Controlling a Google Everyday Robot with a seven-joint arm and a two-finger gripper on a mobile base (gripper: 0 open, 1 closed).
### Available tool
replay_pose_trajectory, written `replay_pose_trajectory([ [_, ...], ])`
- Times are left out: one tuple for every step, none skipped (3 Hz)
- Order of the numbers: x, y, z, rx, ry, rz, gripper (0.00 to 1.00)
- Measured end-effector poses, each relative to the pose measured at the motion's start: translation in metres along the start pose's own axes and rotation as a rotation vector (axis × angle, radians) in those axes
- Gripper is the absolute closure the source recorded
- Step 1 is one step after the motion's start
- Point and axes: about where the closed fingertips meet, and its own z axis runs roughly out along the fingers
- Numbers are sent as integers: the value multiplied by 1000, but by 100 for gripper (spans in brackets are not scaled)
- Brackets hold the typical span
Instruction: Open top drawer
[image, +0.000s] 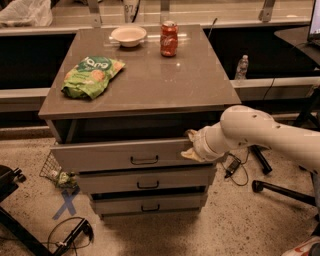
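The top drawer (115, 156) is the widest grey front under the cabinet top (165, 85), with a small black bar handle (144, 160) at centre. It stands pulled out a little, with a dark gap behind its upper edge. My gripper (190, 145), at the end of a white arm (260, 132) coming from the right, is at the right end of the drawer front, against its upper edge and well right of the handle. The two narrower drawers, middle (170, 178) and bottom (120, 205), sit below it.
On the cabinet top lie a green snack bag (92, 75), a white bowl (129, 35) and a red can (169, 38). A water bottle (241, 67) stands behind on the right. Black stand legs (282, 190) and cables lie right, a blue floor X (66, 204) left.
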Motion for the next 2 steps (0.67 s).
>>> replay_pose_trajectory([
  [-1,0,-1,0,0,0,100],
  [-1,0,-1,0,0,0,100],
])
